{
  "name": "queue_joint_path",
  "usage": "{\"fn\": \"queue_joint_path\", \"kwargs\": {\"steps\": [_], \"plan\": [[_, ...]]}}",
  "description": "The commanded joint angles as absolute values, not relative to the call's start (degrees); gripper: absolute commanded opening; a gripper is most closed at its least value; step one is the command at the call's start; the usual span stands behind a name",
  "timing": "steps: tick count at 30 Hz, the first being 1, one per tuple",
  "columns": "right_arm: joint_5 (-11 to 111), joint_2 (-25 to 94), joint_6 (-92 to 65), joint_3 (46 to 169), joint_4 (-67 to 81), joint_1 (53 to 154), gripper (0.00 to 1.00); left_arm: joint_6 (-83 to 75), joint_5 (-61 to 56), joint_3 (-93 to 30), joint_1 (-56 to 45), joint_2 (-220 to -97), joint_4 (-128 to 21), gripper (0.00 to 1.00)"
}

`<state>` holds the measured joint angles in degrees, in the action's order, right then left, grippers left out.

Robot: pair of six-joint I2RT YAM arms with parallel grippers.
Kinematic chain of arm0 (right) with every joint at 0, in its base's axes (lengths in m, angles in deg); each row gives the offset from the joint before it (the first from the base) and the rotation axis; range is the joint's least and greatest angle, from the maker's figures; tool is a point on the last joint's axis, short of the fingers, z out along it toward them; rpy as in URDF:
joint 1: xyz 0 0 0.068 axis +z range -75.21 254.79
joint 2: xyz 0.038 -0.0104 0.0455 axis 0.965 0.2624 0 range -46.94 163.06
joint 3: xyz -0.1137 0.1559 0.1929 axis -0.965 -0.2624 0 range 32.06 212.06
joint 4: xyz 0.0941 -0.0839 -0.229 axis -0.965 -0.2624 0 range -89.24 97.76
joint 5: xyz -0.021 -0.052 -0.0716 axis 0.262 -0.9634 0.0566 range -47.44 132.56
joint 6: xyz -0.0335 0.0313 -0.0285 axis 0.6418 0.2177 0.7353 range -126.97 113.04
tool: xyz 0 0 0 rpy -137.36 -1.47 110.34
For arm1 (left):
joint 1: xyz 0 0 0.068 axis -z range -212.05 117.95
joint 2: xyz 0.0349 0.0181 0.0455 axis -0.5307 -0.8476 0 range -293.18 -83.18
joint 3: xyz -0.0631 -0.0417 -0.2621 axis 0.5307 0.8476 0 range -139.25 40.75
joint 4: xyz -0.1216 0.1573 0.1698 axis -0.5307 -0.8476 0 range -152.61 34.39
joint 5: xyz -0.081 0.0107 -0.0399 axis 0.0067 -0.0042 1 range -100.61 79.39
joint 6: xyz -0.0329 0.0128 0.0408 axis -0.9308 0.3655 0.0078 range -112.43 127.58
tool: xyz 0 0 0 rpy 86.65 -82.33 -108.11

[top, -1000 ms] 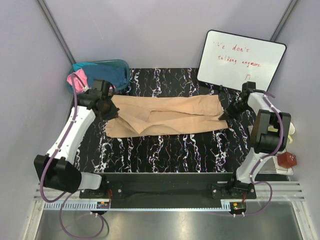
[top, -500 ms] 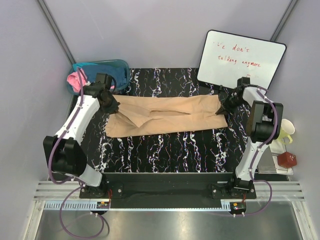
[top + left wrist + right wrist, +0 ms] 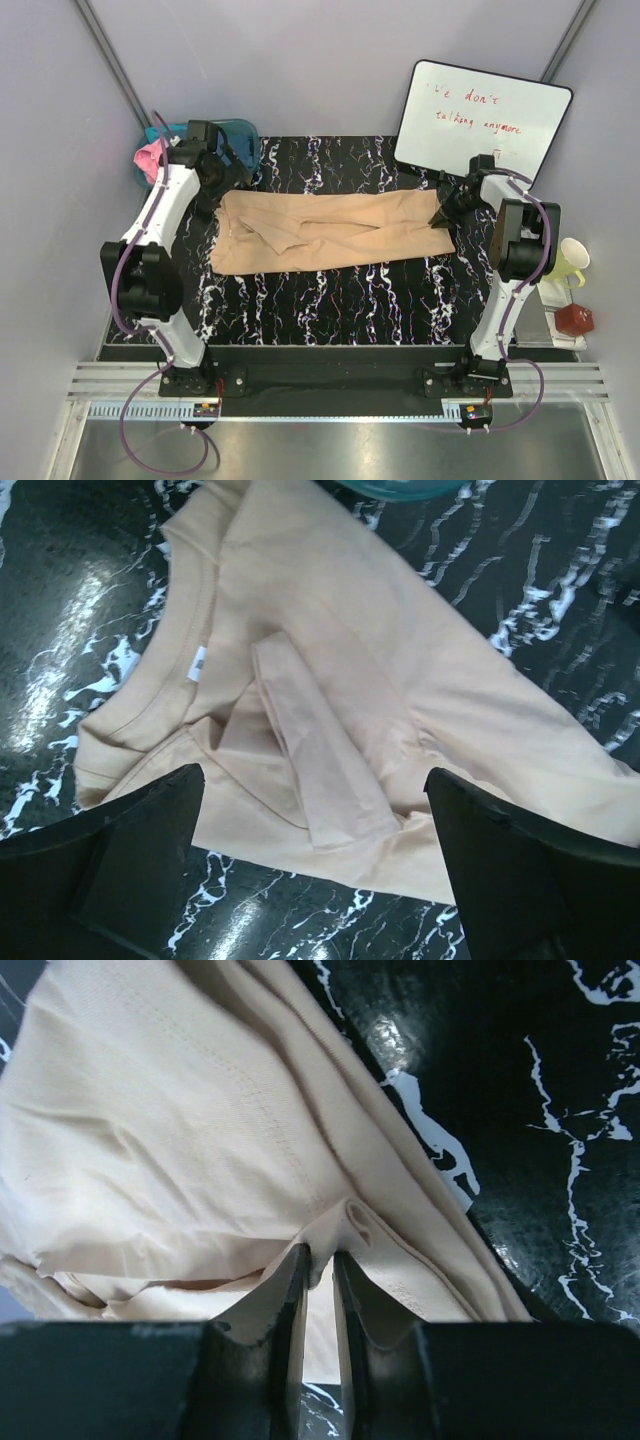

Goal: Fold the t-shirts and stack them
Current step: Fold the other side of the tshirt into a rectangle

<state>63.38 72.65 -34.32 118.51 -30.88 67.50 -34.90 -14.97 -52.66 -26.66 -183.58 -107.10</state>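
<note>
Pink t-shirt (image 3: pixel 148 158) sits bunched at the teal tub (image 3: pixel 240 133) in the table's (image 3: pixel 330 300) far left corner, unfolded. Left gripper (image 3: pixel 310 778) hangs over the collar end with jaws wide apart, holding nothing. Tan t-shirt (image 3: pixel 340 232) lies flat across the table's middle as a long band, one sleeve tucked in. Right gripper (image 3: pixel 318 1260) is at its right end, jaws a narrow slit apart with a hem fold at the tips; can't tell if it's clamped. Lengthwise fold looks done; crosswise folds, the other shirts and stacking are left.

The whiteboard (image 3: pixel 483 118) bears red handwriting: "we don't talking anymore".
</note>
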Motion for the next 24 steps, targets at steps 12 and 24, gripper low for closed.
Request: {"fn": "queue_joint_path", "kwargs": {"steps": [12,24], "plan": [[61.1,74.3,-35.6,117.0,-28.0,67.9,0.23,-26.5,-3.5,-30.9,-13.8,-176.3,-99.6,0.00],[61.3,74.9,-35.4,117.2,-28.1,67.8,0.26,-26.6,-8.2,-34.3,-7.4,-188.4,-98.7,0.00]]}}
